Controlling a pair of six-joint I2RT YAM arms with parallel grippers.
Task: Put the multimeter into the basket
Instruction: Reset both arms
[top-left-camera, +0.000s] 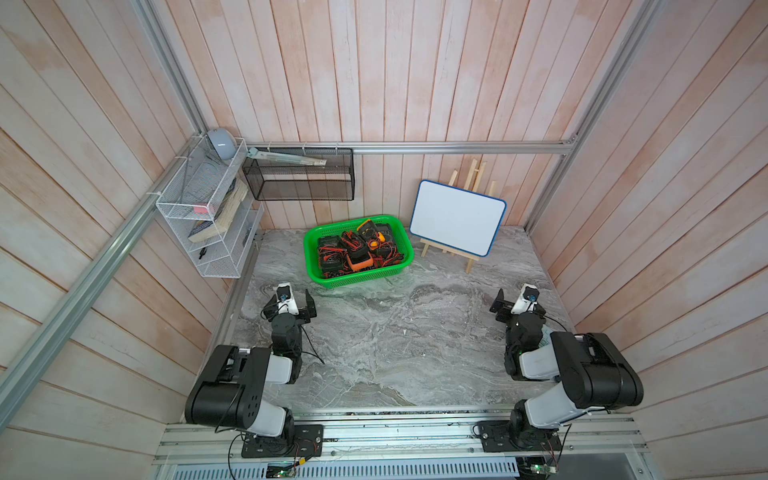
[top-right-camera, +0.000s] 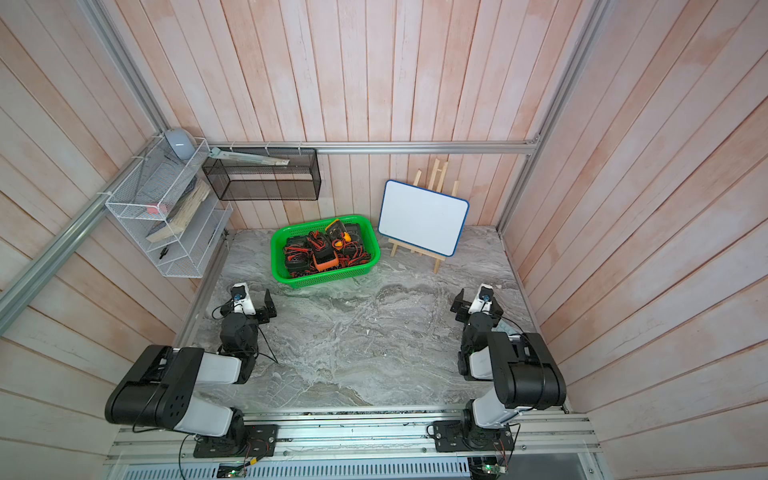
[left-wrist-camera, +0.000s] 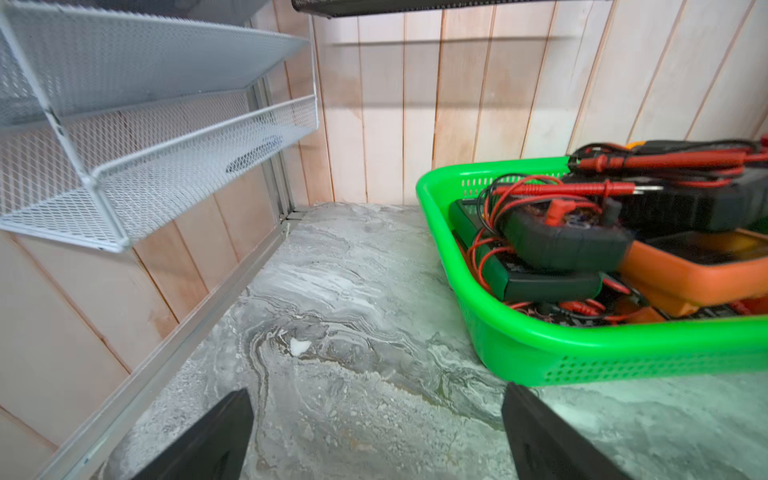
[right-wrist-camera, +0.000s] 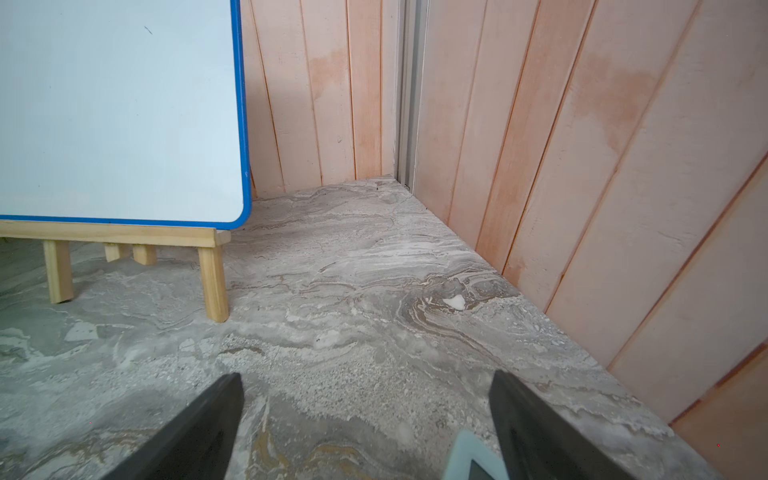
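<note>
The bright green basket stands at the back middle of the marble table. Several multimeters lie piled in it among red and black leads, an orange one on top. My left gripper is moving, open, over bare table, short of the basket's near left corner. Near the right wall, my right gripper is open with nothing between its fingers. Just below it a pale blue-grey corner with a dark panel shows; I cannot tell what it is.
A blue-framed whiteboard on a wooden easel stands right of the basket. A white wire rack hangs on the left wall and a black mesh bin on the back wall. Wood-panel walls close three sides.
</note>
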